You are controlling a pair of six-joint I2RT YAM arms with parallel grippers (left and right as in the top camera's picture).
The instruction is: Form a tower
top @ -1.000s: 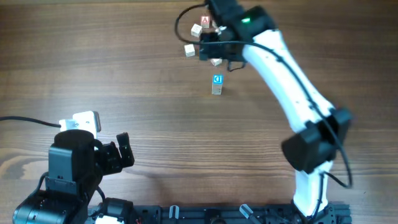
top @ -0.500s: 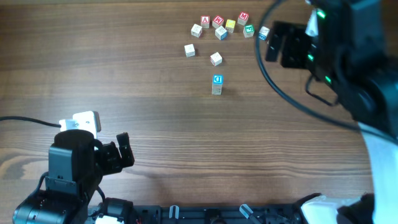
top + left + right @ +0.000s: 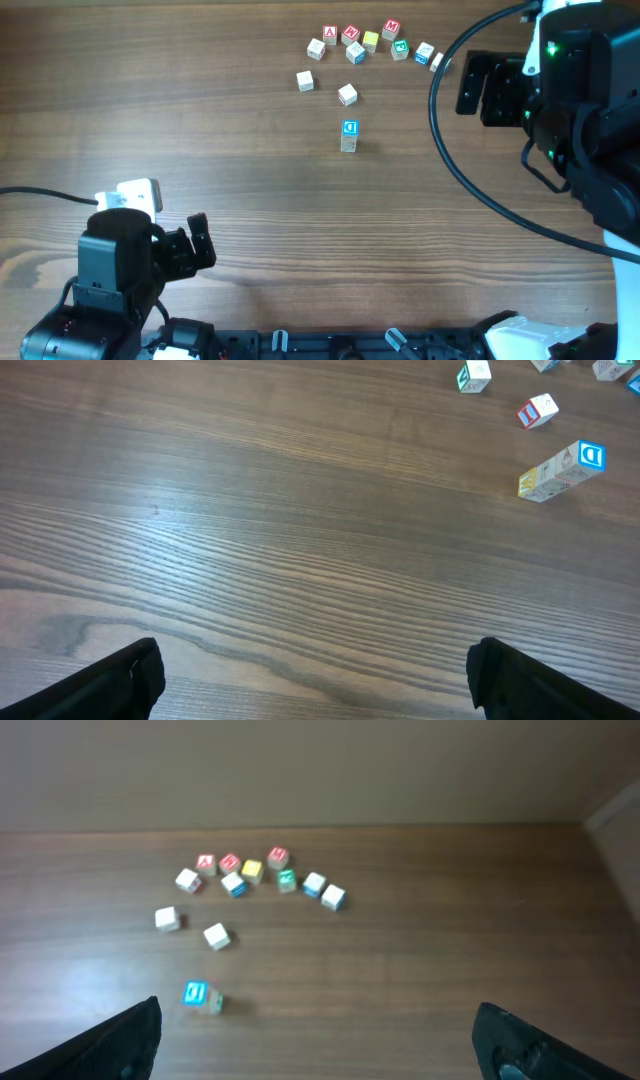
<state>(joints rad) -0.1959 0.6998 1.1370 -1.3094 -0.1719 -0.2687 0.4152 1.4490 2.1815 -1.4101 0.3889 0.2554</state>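
Observation:
The tower (image 3: 349,135) stands in the upper middle of the table: a cube with a white-letter blue face on top of a pale cube. From the left wrist it shows far off at the upper right (image 3: 565,468), and from the right wrist low on the left (image 3: 200,997). My left gripper (image 3: 195,243) rests open near the front left, nothing between its fingers (image 3: 315,675). High at the right, well clear of the tower, my right gripper (image 3: 480,88) hangs open and empty (image 3: 315,1035).
Several loose alphabet cubes (image 3: 370,42) with red, yellow, green and blue faces lie in a row at the far edge. Two pale single cubes (image 3: 347,95) (image 3: 305,81) sit between that row and the tower. A white box (image 3: 135,195) sits by the left arm.
The right arm has swung away from over the cube row to the right side and risen, uncovering the cubes. The left arm and the tower have not moved.

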